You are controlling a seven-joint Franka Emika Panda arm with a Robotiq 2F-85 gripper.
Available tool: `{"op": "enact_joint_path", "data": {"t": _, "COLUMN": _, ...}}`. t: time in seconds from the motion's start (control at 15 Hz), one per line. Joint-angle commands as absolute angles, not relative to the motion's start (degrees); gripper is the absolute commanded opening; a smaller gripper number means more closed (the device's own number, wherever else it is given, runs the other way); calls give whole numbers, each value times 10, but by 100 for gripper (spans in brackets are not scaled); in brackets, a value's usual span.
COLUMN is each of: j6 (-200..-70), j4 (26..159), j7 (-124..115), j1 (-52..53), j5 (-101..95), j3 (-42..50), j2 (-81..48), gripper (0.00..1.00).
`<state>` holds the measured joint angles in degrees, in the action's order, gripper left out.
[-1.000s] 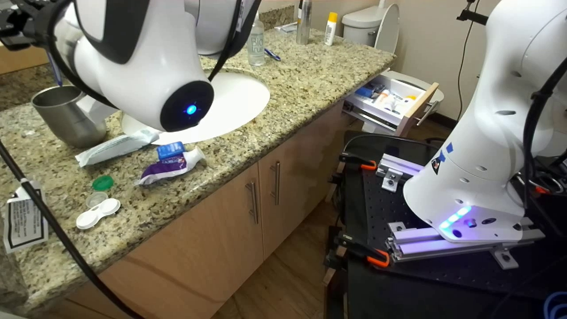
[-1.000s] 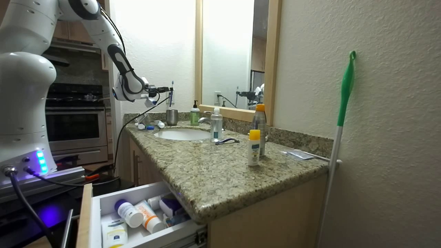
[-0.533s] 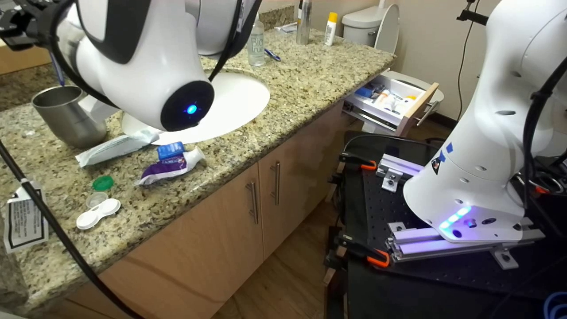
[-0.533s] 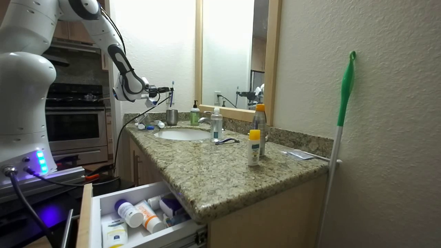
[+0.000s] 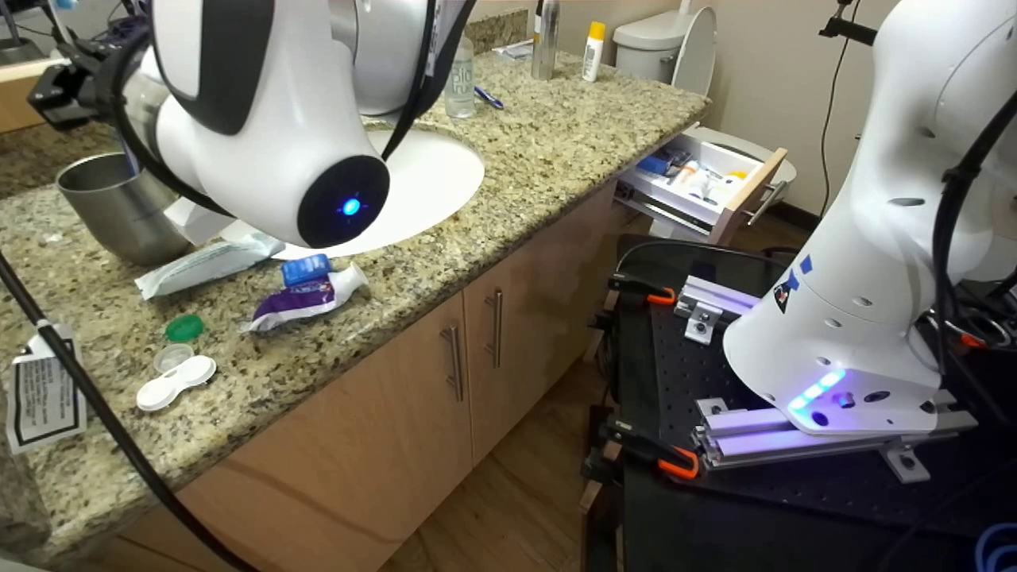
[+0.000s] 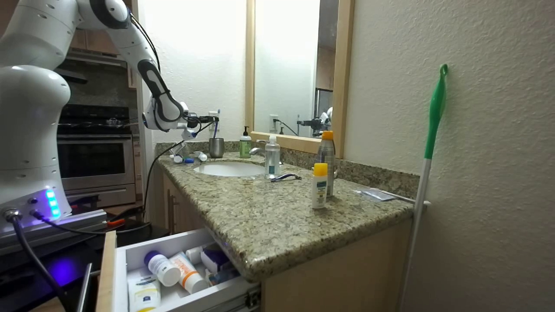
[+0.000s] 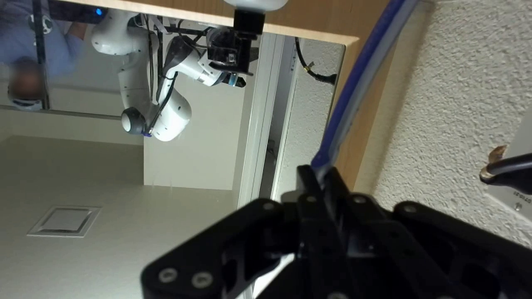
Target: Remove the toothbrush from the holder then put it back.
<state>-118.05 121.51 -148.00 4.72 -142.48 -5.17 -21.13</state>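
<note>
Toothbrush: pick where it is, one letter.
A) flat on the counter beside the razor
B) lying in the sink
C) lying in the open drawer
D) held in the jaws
D: the wrist view shows the jaws closed on the toothbrush, its blue-and-white length sticking out beyond them.

In both exterior views the gripper sits lower than before, near the back edge of the countertop, and the toothbrush pinched in it comes down too. The toothbrush's lower end, earlier clear above the metal cup, now comes level with its rim; how far inside it reaches cannot be told. The gripper's reflection in the mirror drops likewise. In an exterior view the arm covers more of the sink.
</note>
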Motion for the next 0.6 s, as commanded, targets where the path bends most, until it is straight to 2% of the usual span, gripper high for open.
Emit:
{"op": "enact_joint_path", "data": {"t": 0.0, "j6": -1178, "j4": 1215, "j7": -1476, "j1": 36, "j5": -1425, "j3": -64, "j2": -212, "gripper": 8}}
{"op": "enact_joint_path", "data": {"t": 0.07, "j6": -1178, "j4": 1215, "j7": -1476, "j1": 37, "j5": -1425, "j3": -64, "j2": -212, "gripper": 8}}
{"op": "enact_joint_path", "data": {"t": 0.13, "j6": -1178, "j4": 1215, "j7": -1476, "j1": 37, "j5": -1425, "j3": -64, "j2": -212, "gripper": 2}}
{"op": "enact_joint_path", "data": {"t": 0.53, "j6": -1135, "j4": 1217, "j7": -1457, "j1": 44, "j5": -1424, "j3": -63, "j2": -221, "gripper": 2}}
